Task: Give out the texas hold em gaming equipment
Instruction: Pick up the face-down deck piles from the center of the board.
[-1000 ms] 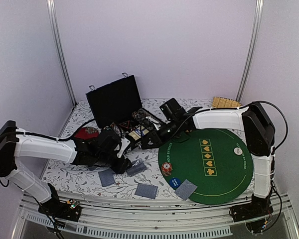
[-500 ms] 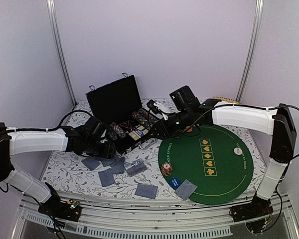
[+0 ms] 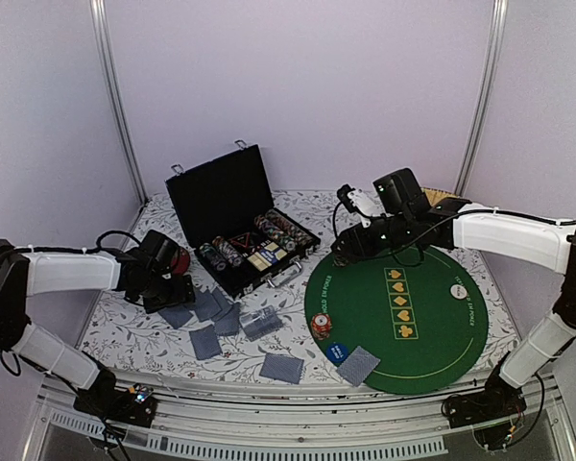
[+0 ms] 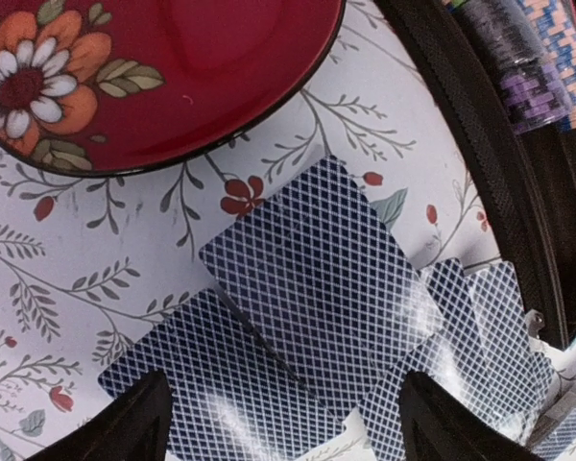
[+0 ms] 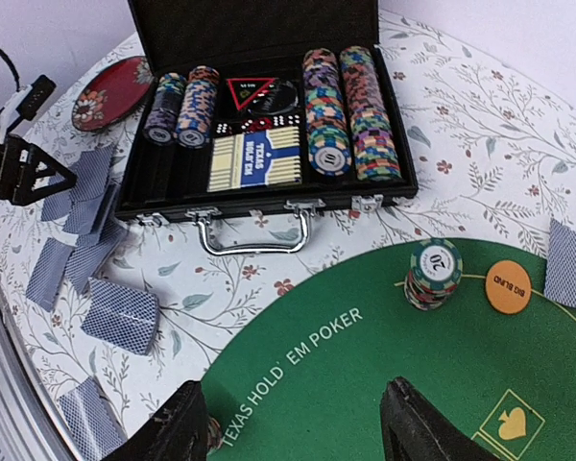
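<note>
White arm shells [image 3: 72, 272], black joints [image 3: 4, 288], thin black cables [image 3: 112, 232], black bases [image 3: 125, 403]

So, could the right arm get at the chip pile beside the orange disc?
Probably yes. The chip pile stands clear on the green mat, just ahead of the right gripper, its jaws apart and empty.
</note>
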